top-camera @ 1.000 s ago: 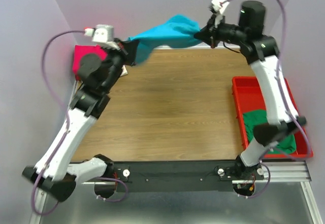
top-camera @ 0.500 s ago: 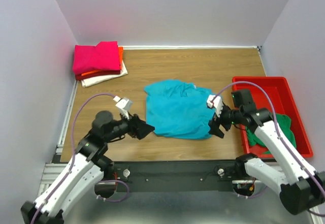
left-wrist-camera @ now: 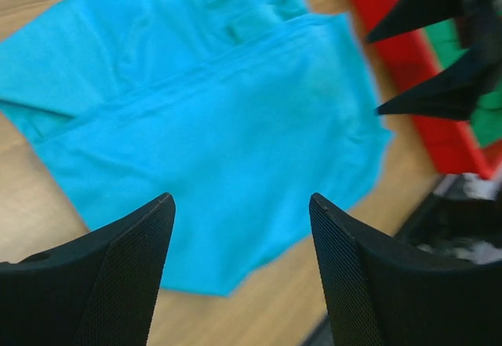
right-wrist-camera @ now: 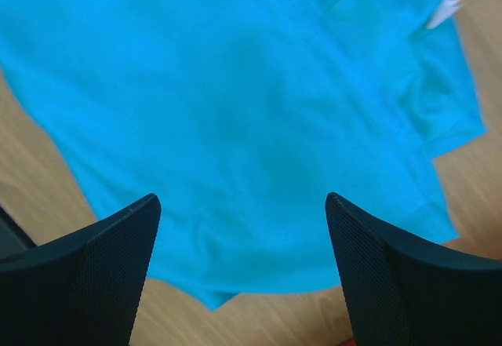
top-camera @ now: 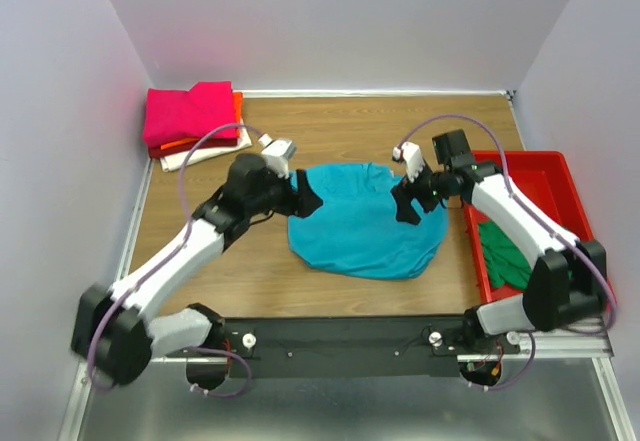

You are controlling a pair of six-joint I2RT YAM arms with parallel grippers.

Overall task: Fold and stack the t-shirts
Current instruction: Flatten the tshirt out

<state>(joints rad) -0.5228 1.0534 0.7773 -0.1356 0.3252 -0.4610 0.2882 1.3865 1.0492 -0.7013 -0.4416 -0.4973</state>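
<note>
teal t-shirt [top-camera: 365, 223] lies rumpled at mid table [top-camera: 400, 126]; my left fingers [left-wrist-camera: 118, 283] and right fingers [right-wrist-camera: 392, 283] hang wide open above its two sides, gripping nothing; i'd pinch matching corners and fold evenly

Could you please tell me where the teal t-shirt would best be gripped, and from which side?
Probably at its side edges: the teal t-shirt lies spread nearly flat on the table, so only its rim offers a pinchable lip. The open left end effector could come in from the left edge, the open right end effector from the right.
</note>
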